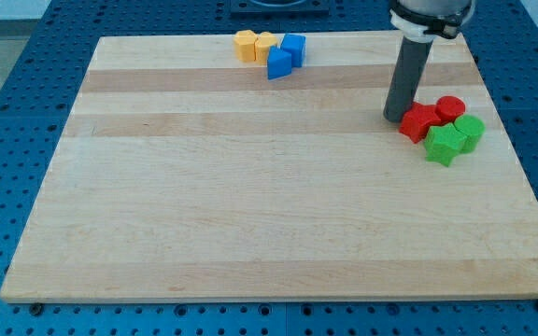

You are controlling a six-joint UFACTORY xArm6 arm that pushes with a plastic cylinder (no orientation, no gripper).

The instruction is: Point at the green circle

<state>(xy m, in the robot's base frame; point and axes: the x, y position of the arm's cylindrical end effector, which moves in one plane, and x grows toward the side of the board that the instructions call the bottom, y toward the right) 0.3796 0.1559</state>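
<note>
The green star block (445,145) touches the green circle (470,131), right of my tip (396,118); no jaws here.

Dark grey rod (407,79), white collar (420,30)

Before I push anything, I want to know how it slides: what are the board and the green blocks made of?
Board: looks like pale wood, matte, with grain and plank seams. Green blocks: probably plastic or painted wood, with uniform colour and smooth faces. My tip rests left of the red blocks.
</note>
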